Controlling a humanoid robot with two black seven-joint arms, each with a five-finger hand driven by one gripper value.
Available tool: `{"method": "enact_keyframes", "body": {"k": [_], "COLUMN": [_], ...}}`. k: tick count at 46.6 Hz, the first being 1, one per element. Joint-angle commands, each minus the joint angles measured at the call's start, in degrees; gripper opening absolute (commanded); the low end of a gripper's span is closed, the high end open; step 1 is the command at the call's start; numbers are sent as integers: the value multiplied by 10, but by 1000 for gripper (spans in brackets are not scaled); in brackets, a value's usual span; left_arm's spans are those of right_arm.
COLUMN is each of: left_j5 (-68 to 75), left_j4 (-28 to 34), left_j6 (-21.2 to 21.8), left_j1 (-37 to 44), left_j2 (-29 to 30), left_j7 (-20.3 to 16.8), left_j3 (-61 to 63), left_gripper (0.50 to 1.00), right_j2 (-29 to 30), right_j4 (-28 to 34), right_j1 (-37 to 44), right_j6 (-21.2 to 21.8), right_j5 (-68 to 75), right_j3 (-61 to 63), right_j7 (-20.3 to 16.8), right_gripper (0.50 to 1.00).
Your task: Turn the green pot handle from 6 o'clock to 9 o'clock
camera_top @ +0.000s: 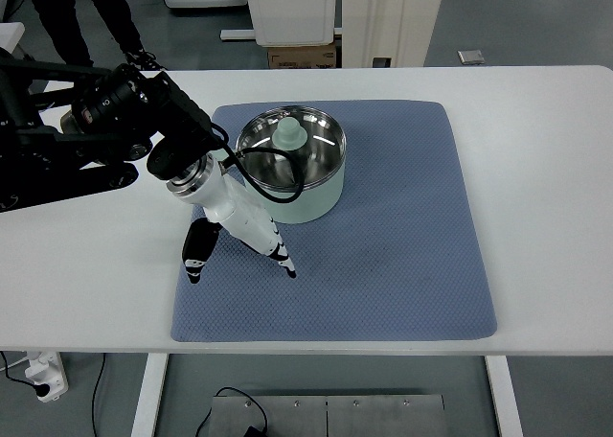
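The left arm point(86, 121) reaches in from the left edge over the white worktop point(536, 121). Its left hand point(239, 228) hangs over the near-left part of the blue mat point(402, 245), fingers point(196, 250) relaxed and pointing down toward the mat, gripping nothing. Just up and right of the hand, close beside the wrist, stands the green pot point(311, 199) on the mat's far-left part, its glass lid on, with a pale green knob point(287, 135). The pot's handle cannot be made out. A black cable point(263, 190) loops from the wrist across the pot's near-left side.
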Motion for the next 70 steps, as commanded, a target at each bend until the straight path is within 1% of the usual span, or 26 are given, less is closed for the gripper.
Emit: {"method": "enact_keyframes", "body": {"k": [1, 11, 16, 26, 41, 45, 59, 65, 70], "left_j5": [-52, -210, -261, -369, -558, -606, -757, -805, -830], "left_j4": [8, 24, 38, 73, 154, 186, 285, 327, 356], "left_j6": [6, 31, 50, 60, 61, 61, 61, 61, 62], "left_j1": [2, 6, 9, 26, 38, 48, 102, 132, 154], "left_j2": [-4, -12, -19, -28, -25, -23, -14, -14, -17], "left_j7": [2, 2, 2, 3, 3, 3, 8, 24, 27], "left_j3": [-17, -53, -70, -128, -153, -152, -149, -149, -149], "left_gripper": [1000, 1000, 1000, 1000, 1000, 1000, 1000, 1000, 1000], "right_j2": [0, 0, 0, 0, 0, 0, 0, 0, 0], "right_j4": [0, 0, 0, 0, 0, 0, 0, 0, 1], "right_j1": [0, 0, 0, 0, 0, 0, 0, 0, 0], "right_j6": [0, 0, 0, 0, 0, 0, 0, 0, 0], "right_j5": [0, 0, 0, 0, 0, 0, 0, 0, 0], "right_j3": [0, 0, 0, 0, 0, 0, 0, 0, 0], "right_j7": [0, 0, 0, 0, 0, 0, 0, 0, 0], "right_gripper": [1000, 1000, 1000, 1000, 1000, 1000, 1000, 1000, 1000]}}
